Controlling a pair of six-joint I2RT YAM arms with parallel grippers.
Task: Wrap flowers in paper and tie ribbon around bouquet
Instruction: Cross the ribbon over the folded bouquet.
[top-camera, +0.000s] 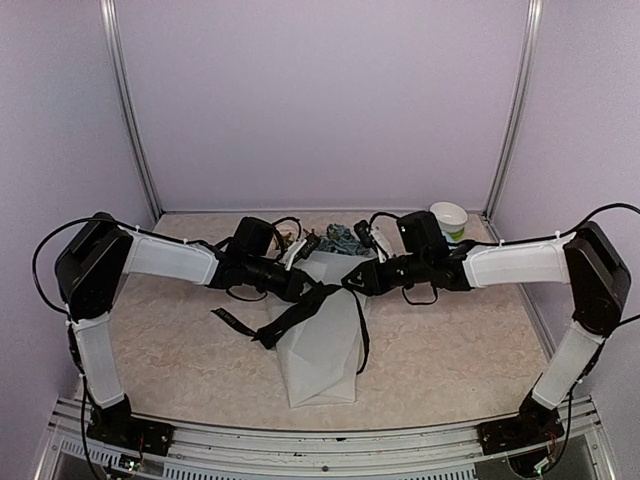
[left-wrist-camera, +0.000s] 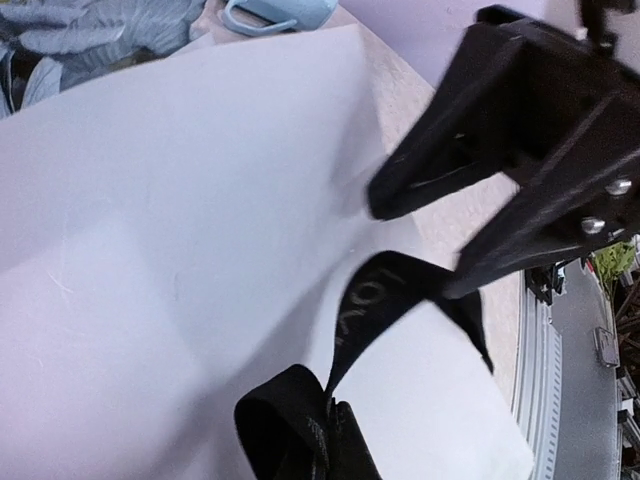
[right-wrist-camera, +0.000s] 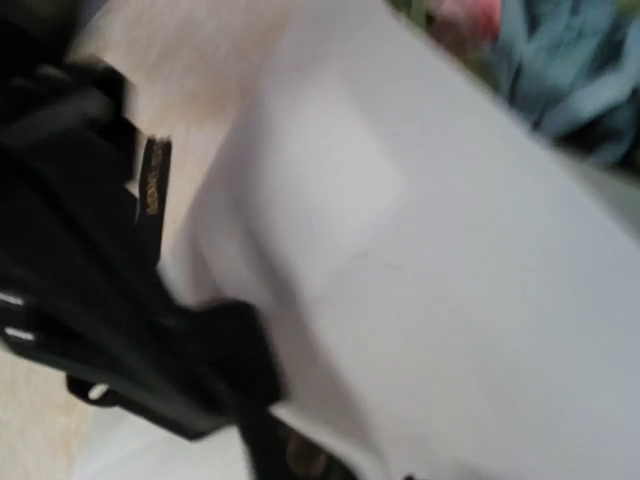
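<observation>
Counter (top-camera: 450, 340): pale marbled top, spread under and all round both sets of jaws.
Bouquet (top-camera: 322, 350): lying on the counter directly below the two sets of jaws, with the flower end on their far side and the folded foot of the cone on their near side.
Paper (left-wrist-camera: 180, 250): frosted white and smooth, filling the ground beneath both sets of jaws in the wrist views.
Ribbon (top-camera: 292, 312): black with light lettering, stretched over the paper from the left jaws across to the right jaws; one tail trailing on the counter to the near left of the left jaws, another strand curving down the cone's side below the right jaws.
Flowers (top-camera: 345, 238): blue and pink heads at the open end of the cone, just beyond both sets of jaws.
Bowl (top-camera: 449, 217): white with some green, upright, well beyond the right jaws and to their right.
Left jaws: pressed together on the ribbon, low over the paper.
Right jaws: apart, tips pointing toward the left jaws, ribbon passing by the lower tip, no clamp on it visible.
</observation>
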